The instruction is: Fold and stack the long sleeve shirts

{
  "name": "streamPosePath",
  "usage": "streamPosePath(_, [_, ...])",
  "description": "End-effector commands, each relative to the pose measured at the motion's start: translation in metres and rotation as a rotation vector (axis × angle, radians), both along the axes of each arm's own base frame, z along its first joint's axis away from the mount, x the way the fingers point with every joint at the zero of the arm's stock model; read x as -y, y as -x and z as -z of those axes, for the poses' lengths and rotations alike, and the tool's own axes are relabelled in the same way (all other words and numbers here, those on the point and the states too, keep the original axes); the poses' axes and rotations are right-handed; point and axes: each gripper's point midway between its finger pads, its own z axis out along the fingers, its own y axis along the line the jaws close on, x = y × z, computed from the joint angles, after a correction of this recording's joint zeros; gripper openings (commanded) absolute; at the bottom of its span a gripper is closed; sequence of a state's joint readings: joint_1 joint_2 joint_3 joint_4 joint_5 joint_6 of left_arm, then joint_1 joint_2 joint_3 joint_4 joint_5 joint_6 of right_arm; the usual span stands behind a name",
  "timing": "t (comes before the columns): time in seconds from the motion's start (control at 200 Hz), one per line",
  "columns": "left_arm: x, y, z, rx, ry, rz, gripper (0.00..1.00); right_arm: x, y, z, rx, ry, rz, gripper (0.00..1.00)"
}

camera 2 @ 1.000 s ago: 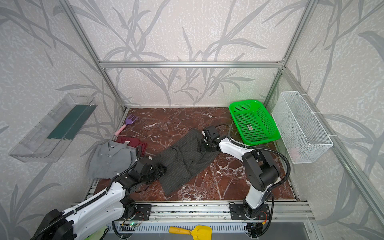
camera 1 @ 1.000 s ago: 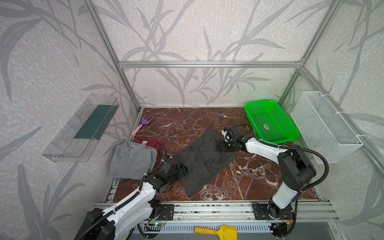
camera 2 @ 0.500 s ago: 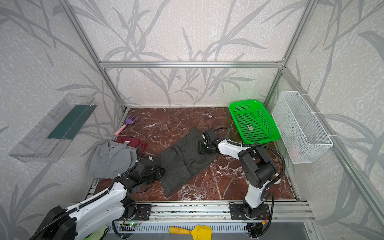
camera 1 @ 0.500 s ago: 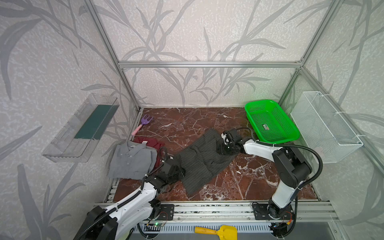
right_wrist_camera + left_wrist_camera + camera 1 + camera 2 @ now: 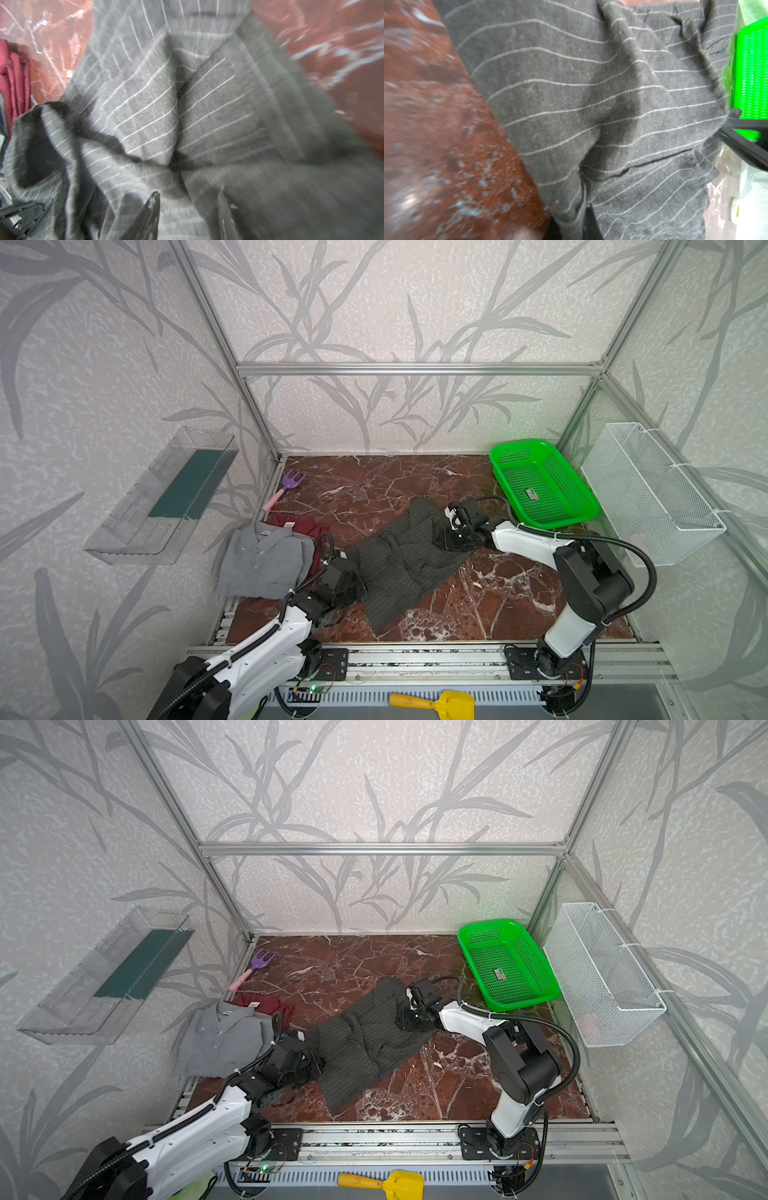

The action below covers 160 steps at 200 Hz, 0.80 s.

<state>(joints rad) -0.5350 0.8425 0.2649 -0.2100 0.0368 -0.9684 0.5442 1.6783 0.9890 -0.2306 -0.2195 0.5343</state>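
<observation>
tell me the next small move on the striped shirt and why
Probably lift the left gripper slightly and carry its edge across the pinstriped shirt. It is shut on the near-left edge, the right gripper straddles cloth at the far end, and the shirt lies spread and wrinkled, unfolded.

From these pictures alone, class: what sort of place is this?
Probably a robot lab cell, not a home: an aluminium frame boxes in a marble-patterned table, two arms are bolted to a rail at its front, and a pinstriped shirt lies between them.
</observation>
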Motion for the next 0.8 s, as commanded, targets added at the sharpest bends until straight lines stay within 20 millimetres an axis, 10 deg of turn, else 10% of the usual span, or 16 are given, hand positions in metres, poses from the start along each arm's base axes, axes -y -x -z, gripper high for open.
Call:
streamPosePath(0.0, [-0.019,0.000,-0.016,-0.002,-0.133,-0.009,0.00,0.026,-0.005,-0.018,0.087,0.111,0.055,0.46])
streamPosePath(0.445, [-0.026,-0.002,-0.062,-0.242,-0.425,0.205,0.00,0.053,-0.002,0.009,0.090,0.170,0.135,0.46])
streamPosePath(0.795, [-0.042,-0.031,-0.105,-0.423,-0.694,0.323,0.00,0.029,0.016,0.031,0.003,0.045,0.082,0.46])
